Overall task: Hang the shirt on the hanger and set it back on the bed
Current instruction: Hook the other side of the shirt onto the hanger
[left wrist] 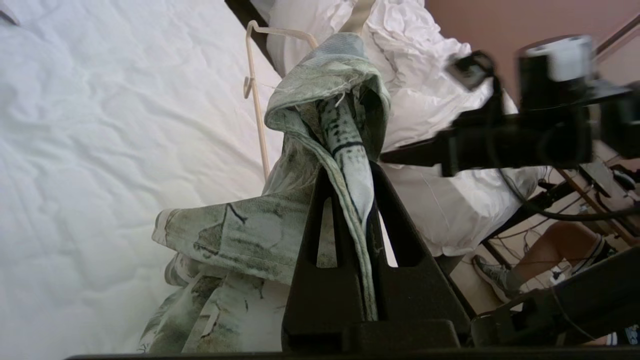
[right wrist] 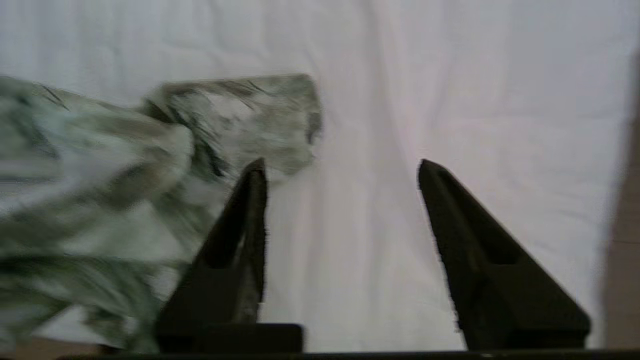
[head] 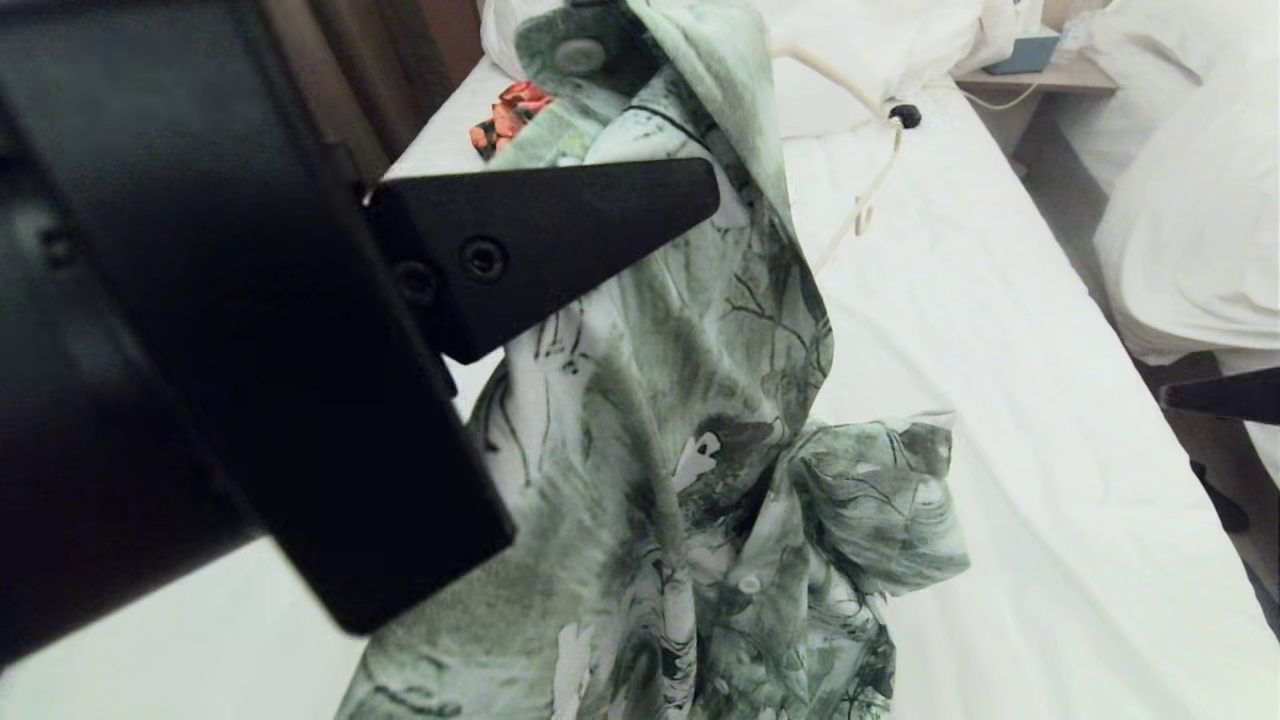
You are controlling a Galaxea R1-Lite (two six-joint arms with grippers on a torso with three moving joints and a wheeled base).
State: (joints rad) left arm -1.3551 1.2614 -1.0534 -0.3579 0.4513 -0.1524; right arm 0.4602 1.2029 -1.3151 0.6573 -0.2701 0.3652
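Left gripper (left wrist: pixel 356 200): clenched on a fold of the shirt (head: pixel 680 400), lifted above the bed (head: pixel 1000 400).
Shirt: hangs from that grip, its lower part crumpled on the bed's white sheet.
Right gripper (right wrist: pixel 340 180): fingers spread, nothing between them, over the bed just beside a sleeve.
Hanger (head: pixel 865 205): on the bed beyond the shirt, toward the pillows (head: pixel 880 50).
Orange-red garment (head: pixel 508 112): at the bed's far left edge.

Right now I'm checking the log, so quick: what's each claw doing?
Left claw: shut on the shirt, holding it up over the bed.
Right claw: open, holding nothing, beside the shirt.
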